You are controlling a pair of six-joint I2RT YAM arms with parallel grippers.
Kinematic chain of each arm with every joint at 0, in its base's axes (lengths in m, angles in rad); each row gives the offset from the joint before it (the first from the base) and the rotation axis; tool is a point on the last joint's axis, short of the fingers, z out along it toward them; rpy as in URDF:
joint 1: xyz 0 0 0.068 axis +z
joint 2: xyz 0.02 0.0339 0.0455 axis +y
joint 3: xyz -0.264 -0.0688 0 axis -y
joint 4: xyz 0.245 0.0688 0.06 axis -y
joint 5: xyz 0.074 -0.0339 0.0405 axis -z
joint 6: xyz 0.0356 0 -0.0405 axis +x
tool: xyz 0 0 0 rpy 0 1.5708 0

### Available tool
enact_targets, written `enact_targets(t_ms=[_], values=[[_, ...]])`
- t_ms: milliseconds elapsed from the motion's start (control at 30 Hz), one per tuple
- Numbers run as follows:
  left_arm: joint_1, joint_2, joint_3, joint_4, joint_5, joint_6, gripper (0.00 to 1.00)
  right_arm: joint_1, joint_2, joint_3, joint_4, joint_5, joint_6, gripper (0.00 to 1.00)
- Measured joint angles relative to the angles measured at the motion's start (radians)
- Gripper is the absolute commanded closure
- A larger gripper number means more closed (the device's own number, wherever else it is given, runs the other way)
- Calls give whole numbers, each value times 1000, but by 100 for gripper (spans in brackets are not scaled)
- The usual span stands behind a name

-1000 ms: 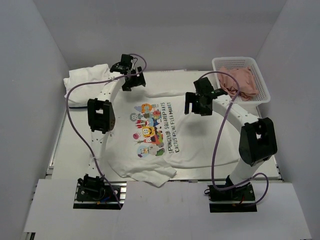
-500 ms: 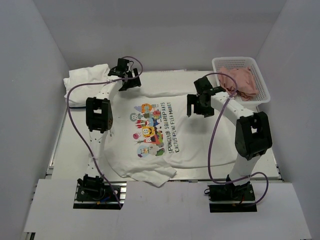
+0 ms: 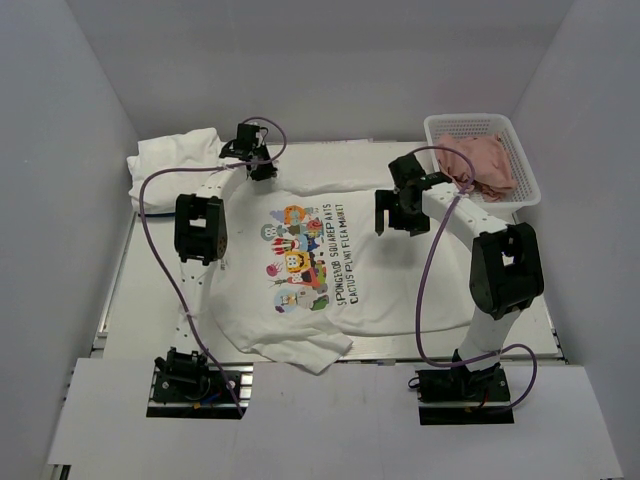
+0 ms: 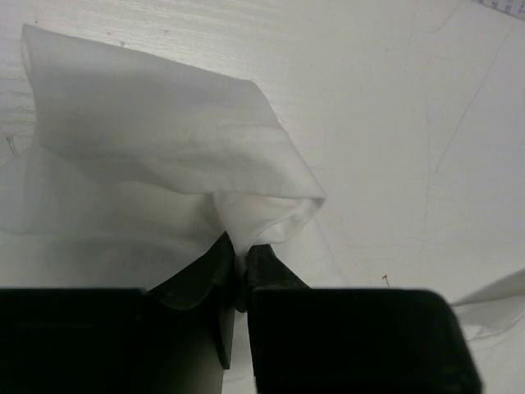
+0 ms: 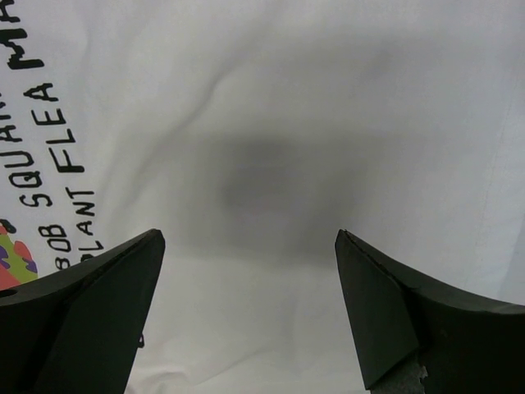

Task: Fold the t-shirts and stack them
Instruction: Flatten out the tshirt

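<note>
A white t-shirt [image 3: 360, 270] with a colourful cartoon print and dark lettering lies spread flat across the table's middle. My left gripper [image 3: 262, 170] [image 4: 239, 250] is at the shirt's far left corner, shut on a pinch of its white cloth [image 4: 271, 209]. My right gripper [image 3: 398, 212] [image 5: 250, 238] hovers open over the shirt's upper right part, nothing between its fingers; the lettering [image 5: 49, 164] shows to its left. A folded white t-shirt bundle [image 3: 175, 158] lies at the back left.
A white plastic basket [image 3: 525, 165] holding pink cloth [image 3: 482, 162] stands at the back right. White walls close in the table on three sides. The shirt's lower sleeve [image 3: 310, 352] lies rumpled near the front edge.
My left gripper has closed from open onto the shirt's far left corner. The right arm has shifted slightly back and stays open.
</note>
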Motion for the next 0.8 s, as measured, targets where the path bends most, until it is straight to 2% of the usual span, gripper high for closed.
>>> enact_targets(t_ms=[33, 100, 233, 300, 333, 367, 400, 433, 533, 633, 800], values=[[0, -5, -9, 5, 4, -8, 94, -1, 0, -1, 0, -1, 0, 10], [0, -18, -33, 27, 10, -26, 100, -1, 0, -2, 1, -2, 0, 10], [0, -24, -45, 108, 50, -77, 100, -1, 0, -6, 6, -6, 0, 10], [0, -23, -45, 171, 80, -134, 94, -1, 0, -8, 10, -8, 0, 10], [0, -19, -45, 213, 94, -179, 87, -1, 0, -8, 12, -8, 0, 10], [0, -15, -44, 250, 105, -216, 50, -1, 0, -9, 14, -9, 1, 10], [0, -7, -42, 295, 110, -262, 19, -1, 0, -9, 16, -11, 2, 10], [0, 3, -38, 334, 111, -303, 0, -1, 0, -9, 18, -12, 2, 10], [0, 52, -15, 447, 93, -469, 0, -1, 0, -9, 19, -13, 6, 10], [-2, 122, 59, 497, 43, -562, 0, -1, -3, -15, 25, -15, 13, 10], [-2, 151, 84, 537, -29, -599, 0, -1, -39, -62, 42, -24, 19, 10]])
